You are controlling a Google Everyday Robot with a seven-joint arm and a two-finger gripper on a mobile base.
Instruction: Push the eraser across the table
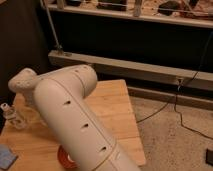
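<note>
Eraser isn't visible, hidden behind the arm (75, 125) along with the gripper, whose fingers are partly open, so a blind push risks missing it or toppling the small bottle (12, 116) on the table (117, 107).

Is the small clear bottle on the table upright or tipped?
Upright: the bottle stands cap up on the table. The tool is hidden behind the arm.
</note>
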